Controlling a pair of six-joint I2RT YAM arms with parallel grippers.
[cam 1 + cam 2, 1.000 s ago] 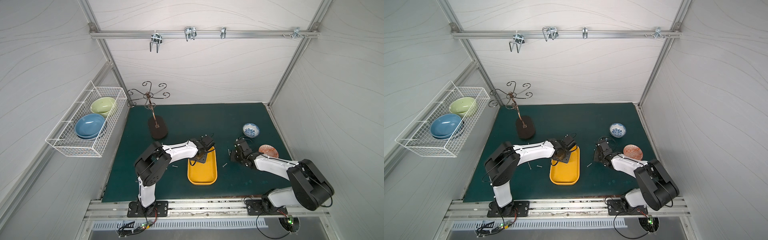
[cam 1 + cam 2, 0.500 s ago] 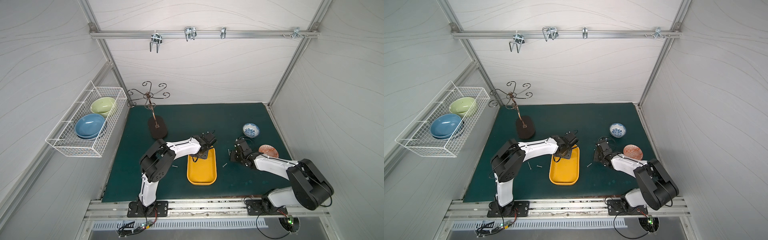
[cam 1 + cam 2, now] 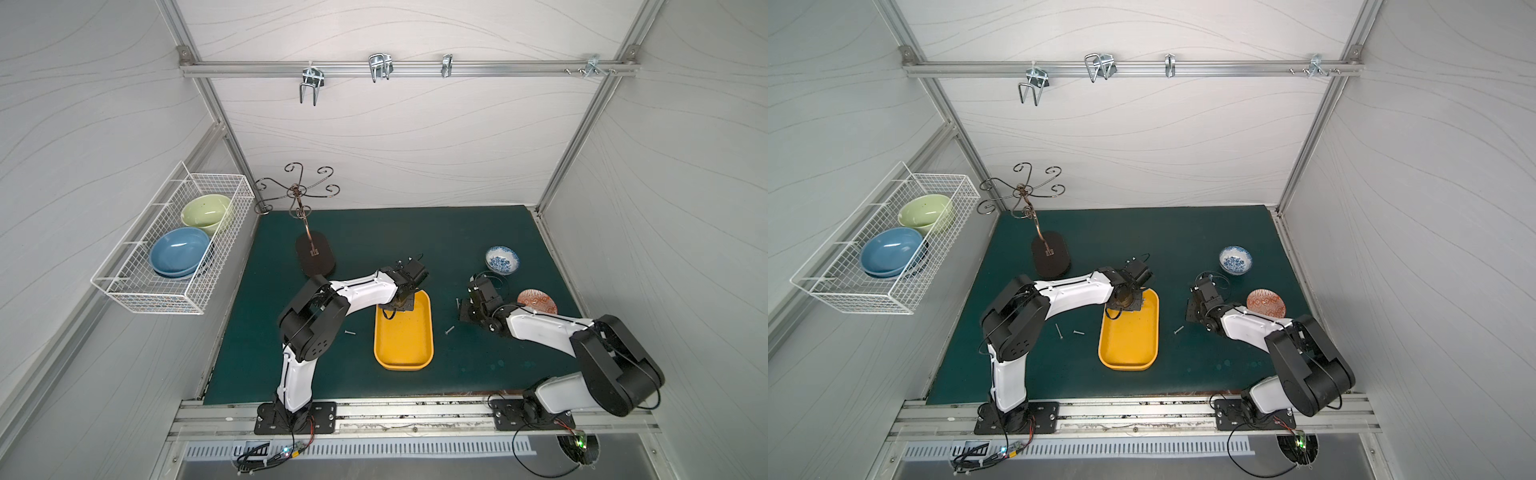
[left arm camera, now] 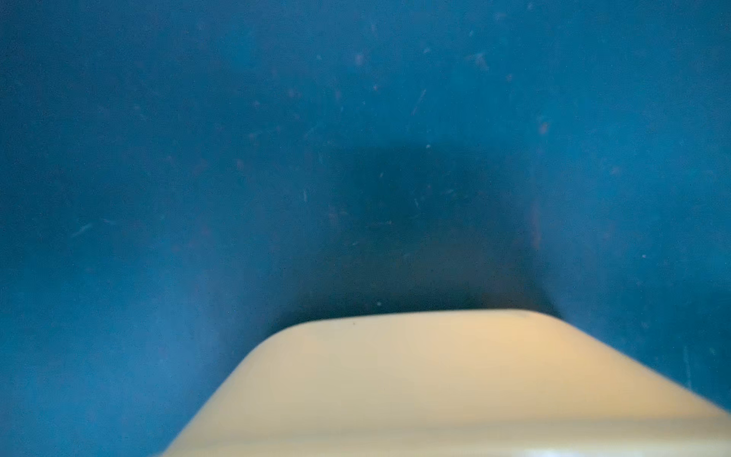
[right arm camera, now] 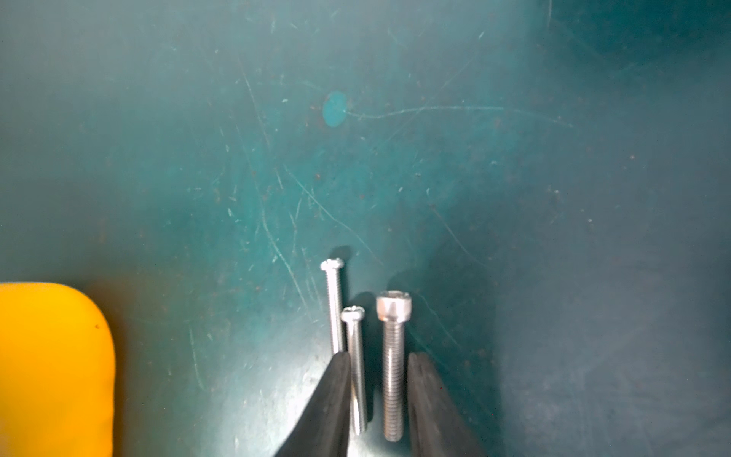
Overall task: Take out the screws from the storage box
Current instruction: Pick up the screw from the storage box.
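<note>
The left gripper (image 3: 402, 302) hangs over the far end of the box (image 3: 403, 365). Its wrist hides the fingers in both top views, and its own camera shows only the box rim and the mat (image 3: 374, 232), so I cannot tell how wide it stands.

The right gripper (image 5: 377, 356) sits low on the mat to the right of the box. Its jaws are narrowly apart and clamp nothing.

Screws (image 5: 393, 348) that I can count, all on the mat outside the box:
- Two lie side by side between the right gripper's fingers (image 5: 328, 395): a thick one and a thin one (image 5: 356, 356).
- A third, also thin (image 5: 334, 308), lies just outside one finger.
- One lies alone between the box and the right gripper (image 3: 449, 330).
- Two lie to the left of the box, near each other (image 3: 1059, 331) (image 3: 1079, 332).

That makes six screws, one box and two grippers.

A stand (image 3: 315, 259) is beyond the box's far left corner. A bowl (image 3: 502, 259) and a plate (image 3: 537, 301) lie further right of the box, past the right gripper. A broad stretch of bare mat runs from the far end of the box to the back wall. A narrower strip lies between the near end of the box and the mat's front edge.
</note>
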